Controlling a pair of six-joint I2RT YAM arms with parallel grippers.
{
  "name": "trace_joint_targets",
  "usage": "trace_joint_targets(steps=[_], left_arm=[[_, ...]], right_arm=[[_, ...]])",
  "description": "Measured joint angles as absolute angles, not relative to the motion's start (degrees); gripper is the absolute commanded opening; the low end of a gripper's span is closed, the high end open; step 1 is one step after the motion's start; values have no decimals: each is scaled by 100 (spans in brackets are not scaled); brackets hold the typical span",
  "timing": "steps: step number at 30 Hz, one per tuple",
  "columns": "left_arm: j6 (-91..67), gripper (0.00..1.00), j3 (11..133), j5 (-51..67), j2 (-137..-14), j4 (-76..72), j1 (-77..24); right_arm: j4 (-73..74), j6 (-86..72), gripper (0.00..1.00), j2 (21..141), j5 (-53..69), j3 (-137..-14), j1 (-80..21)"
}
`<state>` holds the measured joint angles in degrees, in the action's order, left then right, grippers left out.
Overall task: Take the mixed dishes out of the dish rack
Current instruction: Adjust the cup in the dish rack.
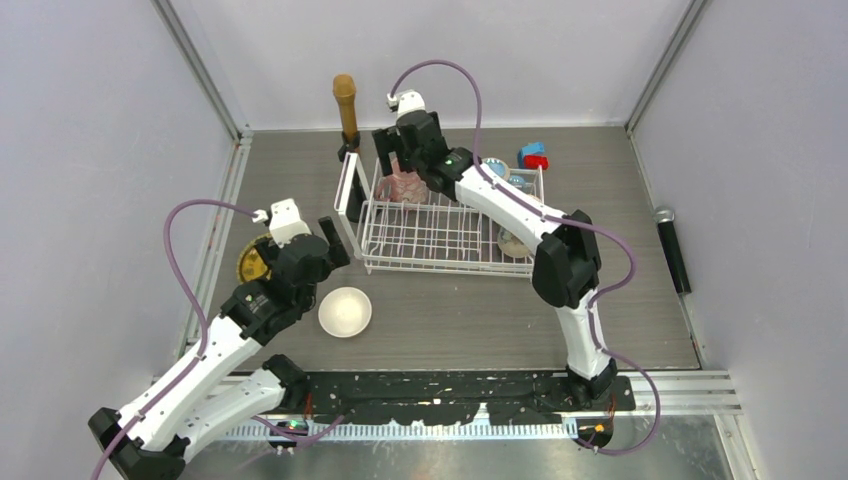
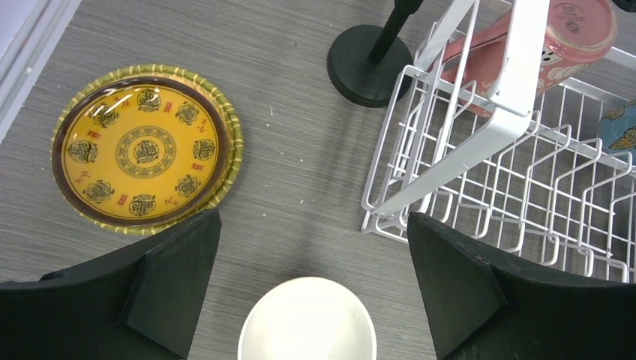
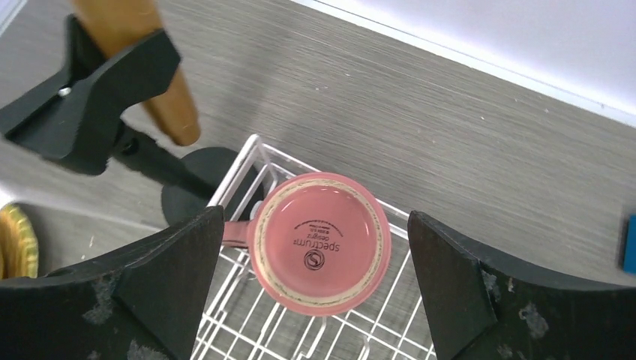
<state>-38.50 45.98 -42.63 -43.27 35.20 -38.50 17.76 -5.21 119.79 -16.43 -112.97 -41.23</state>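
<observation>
While both arms hang over the table, the dish rack (image 1: 440,225) sits near the middle of the surface with its long axis running left to right and its white end frame standing upright at the left end. The pink mug (image 3: 319,240) stands in the far-left corner of the rack, mouth down, with its base turned up toward the right wrist camera and its handle pointing toward the frame end. The right gripper (image 3: 315,216) hangs directly above this mug with its fingers spread wide to either side of it, not touching it. A blue mug (image 1: 495,168) sits toward the far-right end of the rack, and a cream dish (image 1: 512,243) shows at the near-right corner, partly hidden by the right arm. The left gripper (image 2: 313,219) hovers over bare table just left of the rack, with its fingers wide apart and holding nothing. The yellow plate (image 2: 142,150) lies flat on the table, face up, to the left of that gripper. The white bowl (image 2: 307,322) rests upright on the table near the rack's near-left corner, apart from the plate. A brown stick (image 1: 345,100) stands upright on a black round stand (image 2: 367,64) just behind the frame end. A blue-and-red block (image 1: 533,155) lies beyond the rack's far-right corner.
</observation>
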Motion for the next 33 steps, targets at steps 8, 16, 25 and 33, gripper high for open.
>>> trace_joint_targets(steps=[8,16,25,33], left_arm=[[-3852,100,4598,-4261,-4294,3518,-3850],[-3852,100,4595,-4239,-4261,3492,-3850],[-3852,100,4595,-4239,-4261,3485,-3850],[-3852,100,4595,-4185,-4300,3382,-3850]], right_arm=[[2012,-1017,100,12619,-2414,-11671,-4167],[2217,-1225,100,12984,-2438,-12090,-4167],[2390,-1525,100,13096,-2556,-12121,-4180],[2174,-1653,97,12888,-2930,-11714,-4193]])
